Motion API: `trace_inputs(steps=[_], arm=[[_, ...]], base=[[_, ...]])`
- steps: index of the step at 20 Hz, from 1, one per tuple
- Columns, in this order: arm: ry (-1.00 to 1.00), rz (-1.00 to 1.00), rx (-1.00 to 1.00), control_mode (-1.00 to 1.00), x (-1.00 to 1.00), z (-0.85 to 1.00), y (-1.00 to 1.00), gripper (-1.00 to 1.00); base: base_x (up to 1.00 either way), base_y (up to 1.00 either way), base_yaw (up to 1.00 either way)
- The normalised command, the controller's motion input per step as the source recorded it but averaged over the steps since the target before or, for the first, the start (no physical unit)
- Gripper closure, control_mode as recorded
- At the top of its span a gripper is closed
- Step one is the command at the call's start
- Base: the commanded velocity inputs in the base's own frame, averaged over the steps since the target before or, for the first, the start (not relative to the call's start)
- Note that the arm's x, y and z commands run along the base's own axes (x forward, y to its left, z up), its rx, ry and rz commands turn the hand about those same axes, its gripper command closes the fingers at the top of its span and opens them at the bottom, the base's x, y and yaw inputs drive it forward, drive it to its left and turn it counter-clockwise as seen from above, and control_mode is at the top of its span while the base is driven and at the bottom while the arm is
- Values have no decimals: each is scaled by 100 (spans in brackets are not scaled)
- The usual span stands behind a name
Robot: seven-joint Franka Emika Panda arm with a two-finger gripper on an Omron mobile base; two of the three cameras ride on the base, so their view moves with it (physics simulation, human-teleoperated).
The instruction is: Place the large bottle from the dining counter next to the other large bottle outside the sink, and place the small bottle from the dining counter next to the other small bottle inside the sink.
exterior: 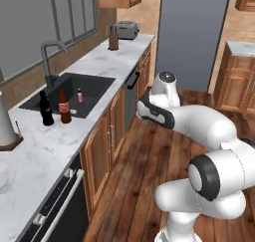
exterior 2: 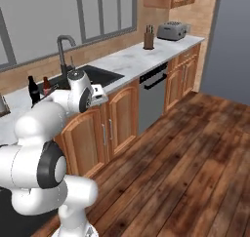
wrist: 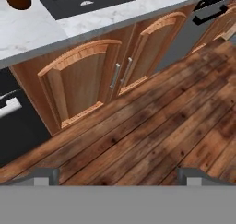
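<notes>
The gripper hung over the wooden floor in front of the cabinet doors, its fingertips set wide apart with nothing between them, so it was released and empty. It pointed down at the floor, away from the counter, which suggests the arm was between jobs, not reaching. On the marble worktop, just outside the sink at its near edge, the brown bottle stood upright just beside the black bottle, a pairing that looks like the first half of the task done. Inside the basin a small pink bottle stood alone (its partner presumably waits on the dining counter), so fetching the small bottle seemed the step remaining.
</notes>
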Motion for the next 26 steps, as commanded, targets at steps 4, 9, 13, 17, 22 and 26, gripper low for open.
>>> trace_inputs(steps=[4,9,13,17,22,26], arm=[[0,0,0,100,0,0,0,-100],[0,0,0,100,0,0,0,-100],[0,0,0,100,0,0,0,-100],[0,0,0,100,0,0,0,-100],[0,0,0,100,0,0,0,-100],[0,0,0,100,0,0,0,-100]], base=[[-77,0,-23],[-81,0,-26],[-77,0,-27],[-65,0,-25],[-44,-14,-13],[-36,-31,-3]])
